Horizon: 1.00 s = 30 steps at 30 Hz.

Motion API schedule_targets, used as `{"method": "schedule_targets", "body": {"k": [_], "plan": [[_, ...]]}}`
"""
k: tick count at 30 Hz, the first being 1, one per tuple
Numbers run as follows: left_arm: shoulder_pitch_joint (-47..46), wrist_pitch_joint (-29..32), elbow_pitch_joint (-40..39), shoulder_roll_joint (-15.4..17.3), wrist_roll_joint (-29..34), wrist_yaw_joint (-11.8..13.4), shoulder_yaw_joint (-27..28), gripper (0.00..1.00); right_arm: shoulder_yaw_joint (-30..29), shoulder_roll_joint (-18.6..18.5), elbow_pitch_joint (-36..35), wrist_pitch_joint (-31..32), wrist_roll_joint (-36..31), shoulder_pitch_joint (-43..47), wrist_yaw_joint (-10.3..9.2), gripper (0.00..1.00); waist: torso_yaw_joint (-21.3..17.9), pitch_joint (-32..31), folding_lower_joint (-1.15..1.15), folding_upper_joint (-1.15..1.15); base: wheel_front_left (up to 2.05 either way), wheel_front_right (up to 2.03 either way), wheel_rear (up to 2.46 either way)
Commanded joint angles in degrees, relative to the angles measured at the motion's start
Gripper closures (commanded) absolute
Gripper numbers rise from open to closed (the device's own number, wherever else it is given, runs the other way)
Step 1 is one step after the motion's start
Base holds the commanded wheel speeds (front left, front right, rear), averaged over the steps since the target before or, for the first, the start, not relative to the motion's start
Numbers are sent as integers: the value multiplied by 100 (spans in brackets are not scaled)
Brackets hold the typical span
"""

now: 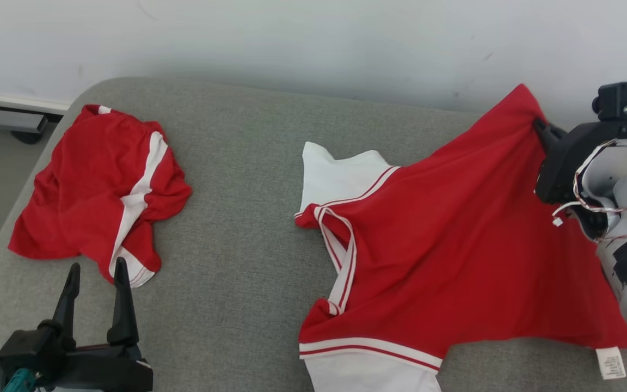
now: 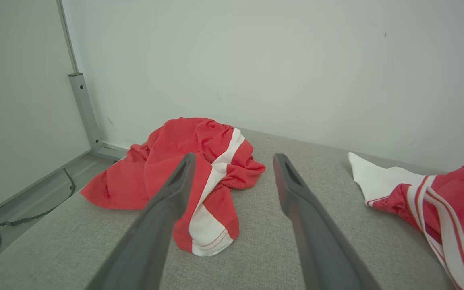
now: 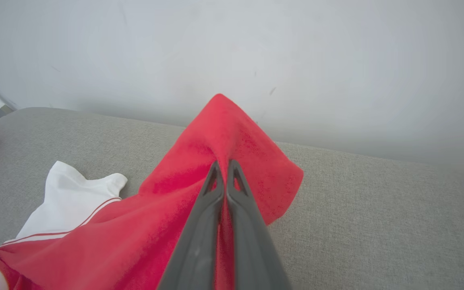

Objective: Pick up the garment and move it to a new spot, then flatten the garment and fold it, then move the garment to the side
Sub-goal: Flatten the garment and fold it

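Observation:
The garment is a red shirt with white sleeves and white trim, spread over the right half of the grey cushion. My right gripper is shut on its far right hem corner, lifting that corner into a peak. In the right wrist view the fingers pinch the red cloth between them. My left gripper stands open at the lower left, holding nothing, just in front of a crumpled second garment. In the left wrist view the shirt's white sleeve lies to the right of the open fingers.
A crumpled pair of red shorts with white stripes lies on the cushion's left part, also in the left wrist view as the red shorts. A pale wall runs behind the cushion. A metal rail and floor lie off the left edge.

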Motion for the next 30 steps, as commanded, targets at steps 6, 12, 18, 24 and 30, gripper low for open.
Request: {"method": "schedule_targets", "body": {"k": [6,12,18,24,30], "plan": [[-176,-34,51,-60,76,-61,-50,0,46,-179,585,-357,-266,-499,17,100,259,111,0,-1,0,0,0],[-233,-34,113,-89,119,-112,-71,0,113,-93,1268,-633,-535,-724,17,100,383,123,0,-1,0,0,0],[-162,-34,144,-104,149,-111,-18,0,248,-72,1535,-977,-622,-674,17,0,297,54,0,-1,0,0,0],[-74,-34,178,-61,182,-152,52,0,333,-54,1461,-1266,-347,-416,17,0,52,-132,0,-1,0,0,0],[58,-34,156,-24,237,-142,72,0,625,-230,962,-1656,99,185,17,0,-231,-366,0,-1,0,0,0]]}}
